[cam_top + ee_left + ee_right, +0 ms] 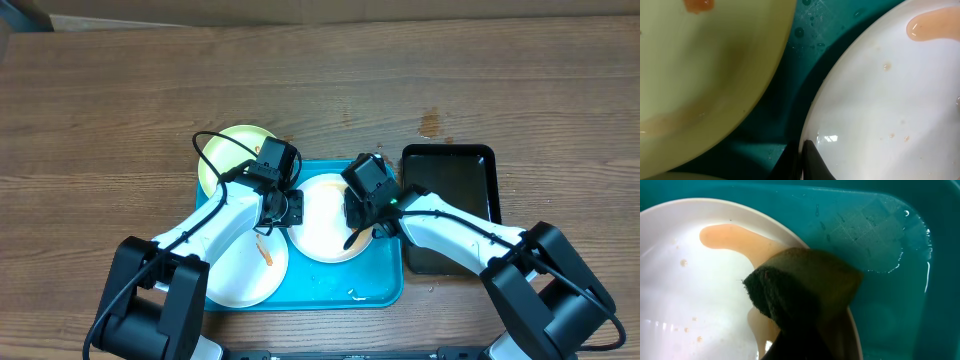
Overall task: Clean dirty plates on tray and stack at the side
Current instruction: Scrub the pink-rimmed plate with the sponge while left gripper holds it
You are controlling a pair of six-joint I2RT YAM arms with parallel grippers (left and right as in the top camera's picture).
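Observation:
Three plates lie on the turquoise tray [385,280]. The pale yellow-green plate [235,150] is at the back left, one white plate [322,225] is in the middle, and another white plate [240,275] with an orange streak is at the front left. My left gripper [288,207] is shut on the middle plate's left rim; in the left wrist view its gripper [802,160] pinches that rim of the white plate [880,110]. My right gripper [362,212] is shut on a dark olive sponge [800,285], which rests on the same plate's right rim beside an orange smear [735,235].
A glossy black tray [450,190] stands right of the turquoise one, touching it. A small brown stain [430,123] marks the wooden table behind it. The yellow-green plate [705,75] lies close to the left fingers, with wet tray floor [790,100] between.

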